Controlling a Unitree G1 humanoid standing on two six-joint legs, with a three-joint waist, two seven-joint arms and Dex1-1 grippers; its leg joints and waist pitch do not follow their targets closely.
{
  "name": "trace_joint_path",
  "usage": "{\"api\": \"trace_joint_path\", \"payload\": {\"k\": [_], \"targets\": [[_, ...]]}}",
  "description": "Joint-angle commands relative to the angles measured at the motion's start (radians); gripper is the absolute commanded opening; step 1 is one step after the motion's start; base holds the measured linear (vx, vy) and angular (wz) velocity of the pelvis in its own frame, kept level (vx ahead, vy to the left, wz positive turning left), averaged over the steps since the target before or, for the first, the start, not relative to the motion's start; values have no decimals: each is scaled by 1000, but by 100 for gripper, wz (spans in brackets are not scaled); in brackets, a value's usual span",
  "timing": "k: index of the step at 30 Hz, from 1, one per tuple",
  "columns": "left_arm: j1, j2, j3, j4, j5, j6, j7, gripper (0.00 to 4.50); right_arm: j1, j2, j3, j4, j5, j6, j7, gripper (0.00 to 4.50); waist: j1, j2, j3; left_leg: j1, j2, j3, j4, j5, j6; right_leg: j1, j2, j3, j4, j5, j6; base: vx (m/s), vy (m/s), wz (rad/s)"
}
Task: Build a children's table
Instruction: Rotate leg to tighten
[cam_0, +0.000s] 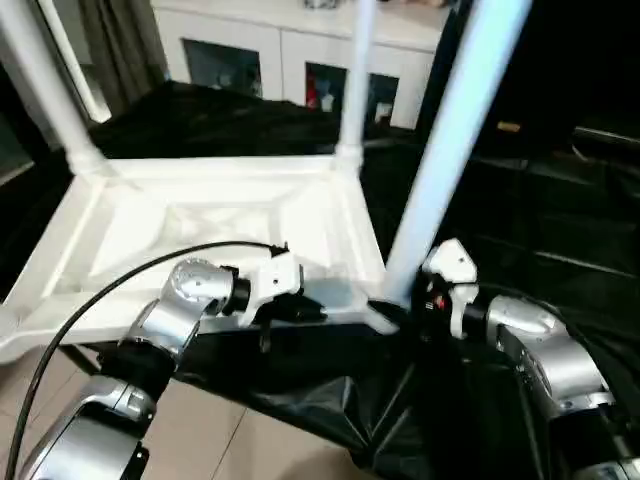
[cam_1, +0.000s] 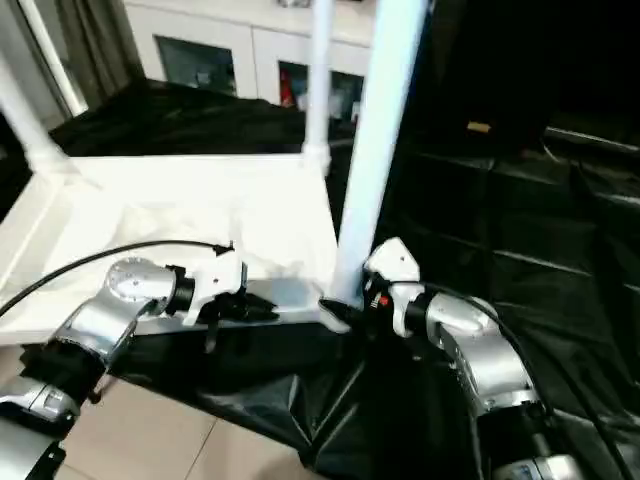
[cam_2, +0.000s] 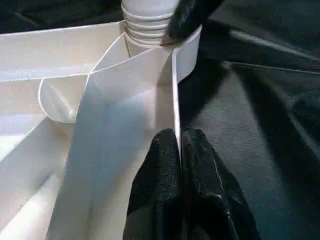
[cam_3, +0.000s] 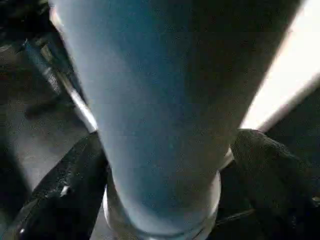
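Black sheet: it covers the work spot, and the table lies on it.
Cabinet: white with glass doors, far at the back.
Table top: white, lying upside down on the black sheet, ribs facing up. It fills the left and middle of the head views.
Legs: three stand up from the corner holes. The near leg stands at the near right corner, the closest one. The far leg stands at the back right corner. The left leg stands at the back left corner.
Left arm: silver, reaching in from the bottom left, with a black cable looping over it.
Right arm: silver, reaching in from the bottom right.
Left gripper: squeezed closed on the thin near rim of the table top, one finger each side of it.
Right gripper: at the foot of the near leg, fingers spread wide, one on each side of the leg. I cannot tell if they press on it.
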Motion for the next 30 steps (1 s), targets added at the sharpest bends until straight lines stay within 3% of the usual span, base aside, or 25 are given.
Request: {"api": "trace_joint_path", "payload": {"k": [1,6,18,23,26,28,30], "targets": [[7,0,-25,-37,-8,7,-43,0,10,-12,17,-18,-19,-4,17,393,2,-2,-53,-9,21,4,-64,-97,70,61,-68,43,-60,-70,-250,0,0,0],[20,6,-20,-56,-11,16,-40,0,4,-12,27,2,-25,-19,22,393,5,-7,-55,-9,19,5,-63,-82,68,62,-67,43,-58,-63,-243,0,0,0],[33,12,-15,-83,-27,65,-50,0,9,-7,18,-5,-3,-8,28,286,3,-6,-56,-10,18,4,-62,-70,72,63,-66,42,-56,-55,-243,0,0,0],[33,8,-14,-82,-22,64,-34,0,2,16,1,27,-9,-12,-21,274,2,-6,-57,-10,17,4,-60,-62,75,63,-66,42,-55,-41,-247,0,0,0],[28,-2,-12,-71,-2,67,15,0,-11,55,-25,81,-23,-26,-112,272,-5,-4,-55,-10,17,4,-63,-91,55,60,-66,41,-61,-90,-240,0,0,0],[-11,-32,-22,18,90,46,187,0,-17,145,-79,143,-29,-15,-295,272,-13,-5,-51,-9,14,3,-65,-112,37,56,-63,42,-68,-144,-225,0,0,0],[-23,-47,-18,43,101,64,230,0,-18,173,-92,158,-39,-12,-360,272,-14,-2,-51,-3,14,2,-67,-130,19,54,-64,42,-72,-191,-212,0,0,0]]}}
